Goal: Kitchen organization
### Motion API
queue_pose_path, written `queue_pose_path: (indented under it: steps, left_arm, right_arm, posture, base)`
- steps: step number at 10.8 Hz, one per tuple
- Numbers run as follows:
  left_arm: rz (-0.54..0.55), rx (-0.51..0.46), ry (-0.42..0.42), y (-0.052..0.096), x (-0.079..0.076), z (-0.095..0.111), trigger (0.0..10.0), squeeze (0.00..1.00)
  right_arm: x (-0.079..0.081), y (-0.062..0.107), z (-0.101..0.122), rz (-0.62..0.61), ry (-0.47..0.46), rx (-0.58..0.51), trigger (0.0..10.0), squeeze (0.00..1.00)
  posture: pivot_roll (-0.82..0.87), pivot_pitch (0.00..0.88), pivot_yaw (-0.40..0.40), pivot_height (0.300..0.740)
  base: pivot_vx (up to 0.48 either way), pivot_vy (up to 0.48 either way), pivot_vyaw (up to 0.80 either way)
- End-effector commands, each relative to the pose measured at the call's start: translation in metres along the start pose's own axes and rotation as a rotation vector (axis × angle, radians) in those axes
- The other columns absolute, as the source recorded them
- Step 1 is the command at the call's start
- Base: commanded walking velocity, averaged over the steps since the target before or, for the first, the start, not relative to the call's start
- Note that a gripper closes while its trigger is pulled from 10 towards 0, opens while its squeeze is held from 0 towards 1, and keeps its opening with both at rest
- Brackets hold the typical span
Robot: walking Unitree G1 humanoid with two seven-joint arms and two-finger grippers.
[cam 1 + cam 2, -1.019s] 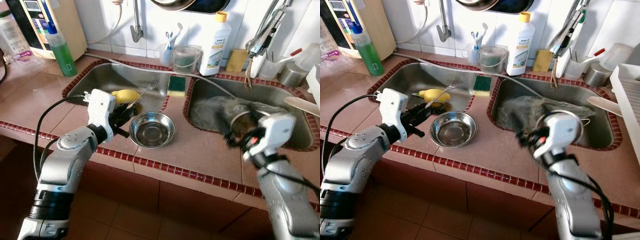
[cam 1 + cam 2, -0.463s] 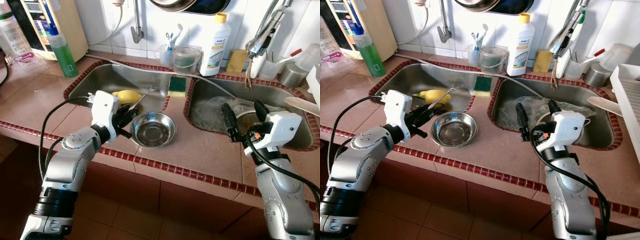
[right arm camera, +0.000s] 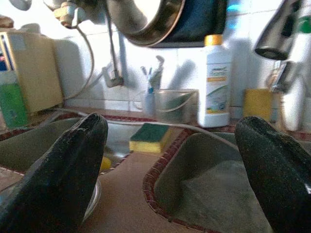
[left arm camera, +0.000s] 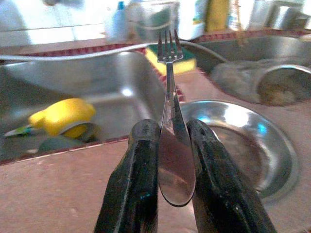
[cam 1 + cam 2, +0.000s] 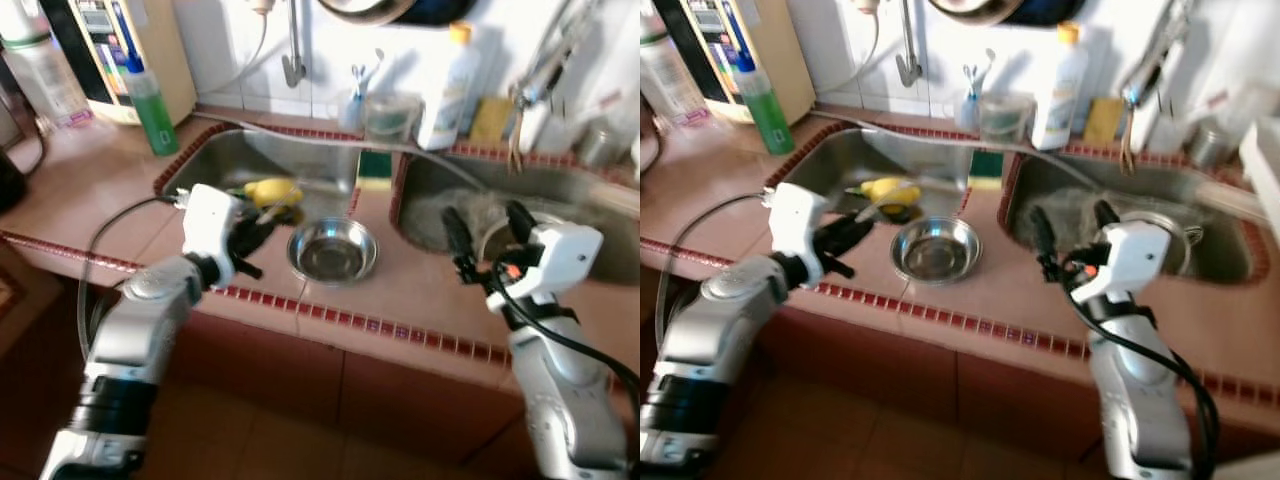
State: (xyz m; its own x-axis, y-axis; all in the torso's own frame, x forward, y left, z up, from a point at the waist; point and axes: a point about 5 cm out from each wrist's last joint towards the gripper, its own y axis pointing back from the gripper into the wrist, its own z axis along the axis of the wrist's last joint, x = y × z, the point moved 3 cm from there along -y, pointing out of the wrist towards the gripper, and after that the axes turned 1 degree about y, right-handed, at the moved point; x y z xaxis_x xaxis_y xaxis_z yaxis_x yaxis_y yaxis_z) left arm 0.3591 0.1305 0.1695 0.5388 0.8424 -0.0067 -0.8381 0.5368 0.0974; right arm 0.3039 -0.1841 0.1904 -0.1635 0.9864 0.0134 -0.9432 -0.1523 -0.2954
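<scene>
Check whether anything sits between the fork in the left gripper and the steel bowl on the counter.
Nothing visible does. The left gripper is shut on the fork by its handle, tines pointing over the left sink, with the steel bowl just beside it. The yellow object lies off in the left sink.

Right arm raised and jaws spread; the view has pulled back.

A second ago the right gripper was a low blur at the right sink; since half a second ago it stands upright with jaws wide apart over the bench edge. The head camera has since drawn back and swung, blurring the scene, so more floor shows.
</scene>
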Motion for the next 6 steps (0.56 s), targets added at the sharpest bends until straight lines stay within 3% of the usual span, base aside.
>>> queue_pose_path:
  steps: [1,2,6]
  left_arm:
    - [0.006,-0.007,-0.016,0.0014,0.0038,0.004,10.0,0.0]
    - [0.004,-0.008,-0.018,0.0013,0.0033,0.004,10.0,0.0]
    - [-0.006,-0.009,-0.06,0.0005,0.0021,0.0051,10.0,0.0]
  right_arm:
    - [0.0027,-0.0012,0.0032,0.01,-0.008,-0.013,10.0,0.0]
    - [0.0028,-0.0009,0.0035,0.01,-0.009,-0.014,10.0,0.0]
    - [0.0032,-0.0012,0.004,0.006,-0.015,-0.017,10.0,0.0]
  posture:
    - [-0.21,0.032,0.049,0.74]
    - [-0.21,0.034,0.051,0.74]
    - [-0.21,0.038,0.052,0.74]
  base:
    - [0.0,0.255,0.0]
    - [0.0,0.255,0.0]
    - [0.0,0.0,0.0]
